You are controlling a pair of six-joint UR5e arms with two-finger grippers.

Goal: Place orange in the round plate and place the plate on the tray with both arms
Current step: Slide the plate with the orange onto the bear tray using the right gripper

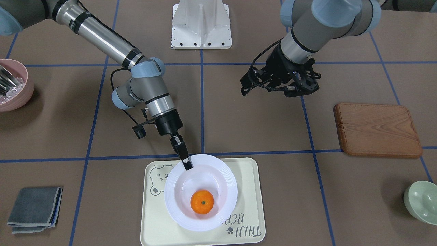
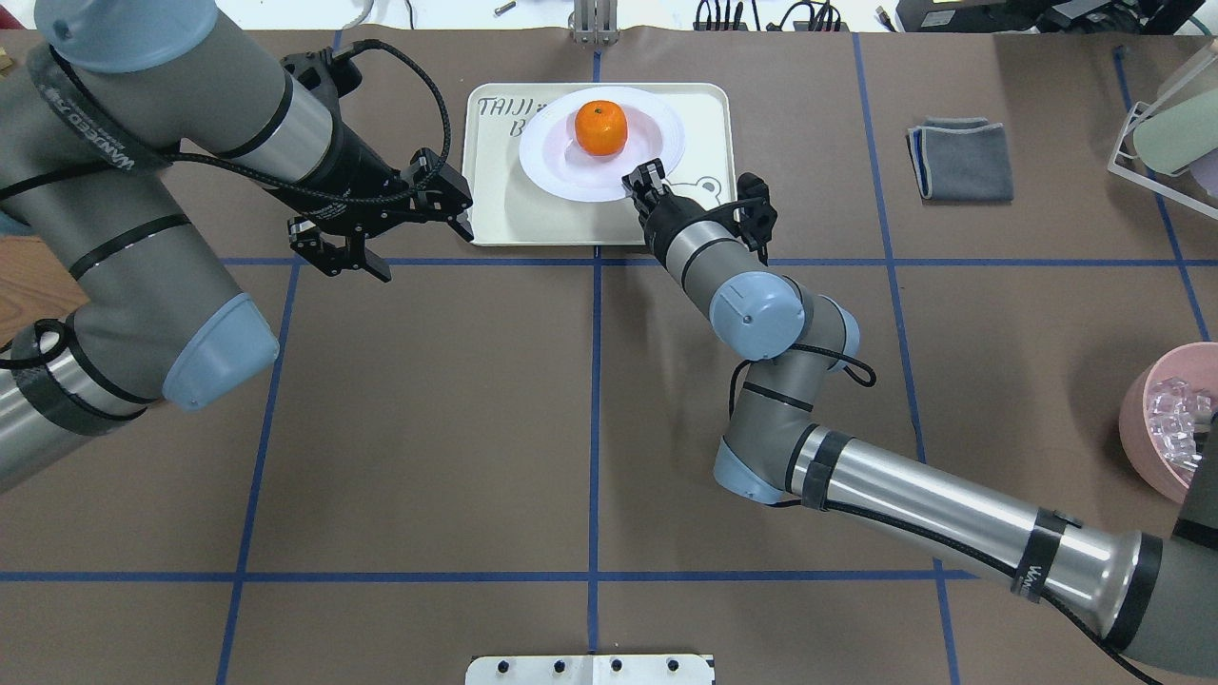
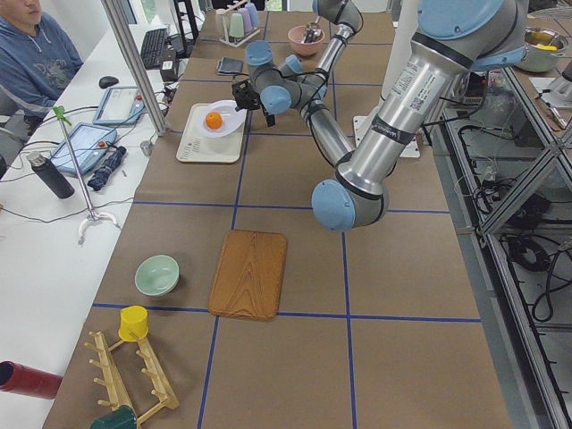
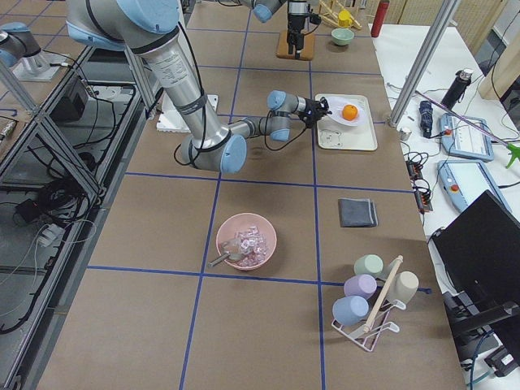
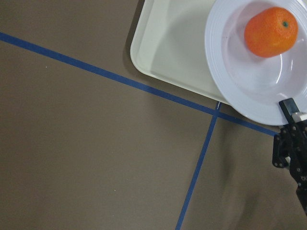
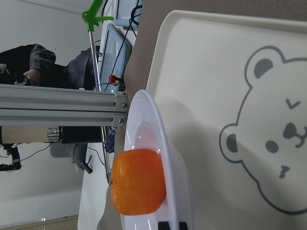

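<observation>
The orange [image 1: 202, 201] lies in the sunken centre of the white round plate [image 1: 218, 181]. The plate is over the cream tray [image 1: 157, 218] with the bear drawing. My right gripper [image 1: 187, 165] is shut on the plate's rim at the edge nearest the robot. In the right wrist view the plate [image 6: 172, 167] casts a shadow on the tray [image 6: 206, 72], so it seems held slightly off it, with the orange [image 6: 138, 181] inside. My left gripper [image 2: 347, 264] hovers open and holds nothing, over bare table beside the tray's [image 2: 495, 205] left corner.
A brown wooden board [image 1: 377, 130] and a pale green bowl [image 1: 421, 201] are on the robot's left side. A pink bowl [image 1: 13, 85] and a folded grey cloth [image 1: 34, 208] lie on its right. A cup rack [image 2: 1170, 124] stands at the far right corner.
</observation>
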